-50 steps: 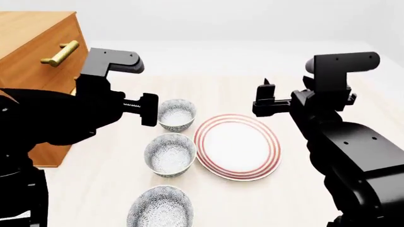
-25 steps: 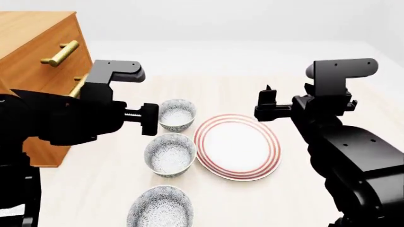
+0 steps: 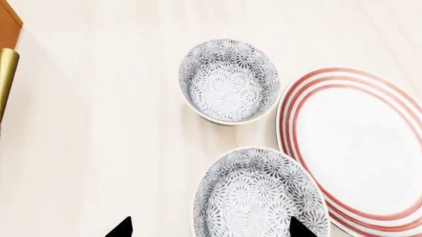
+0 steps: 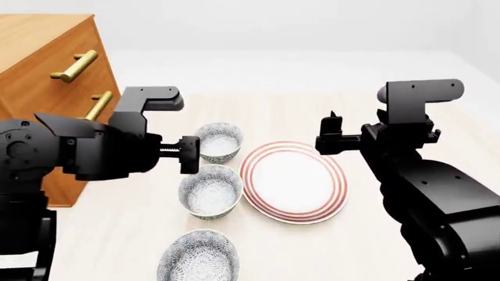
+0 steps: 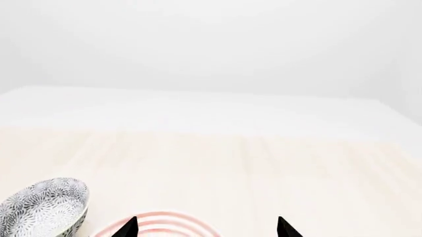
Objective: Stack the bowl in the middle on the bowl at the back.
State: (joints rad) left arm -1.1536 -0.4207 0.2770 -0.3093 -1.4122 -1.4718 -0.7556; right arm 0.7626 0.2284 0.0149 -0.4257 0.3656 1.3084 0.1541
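Three patterned bowls are set in a line on the pale table, just left of the red-ringed plate; the back bowl is farthest from the robot, the middle bowl is just in front of it, and the front bowl is cut by the lower edge of the head view; all three stand upright and apart from one another. The left gripper is held above the table beside the back and middle bowls, touching neither; in the left wrist view its two fingertips are seen spread wide apart, with the middle bowl lying between them and nothing gripped. The right gripper is held over the plate's far edge; its fingertips are likewise parted and empty. A wooden drawer unit with brass handles is seen at the table's left.
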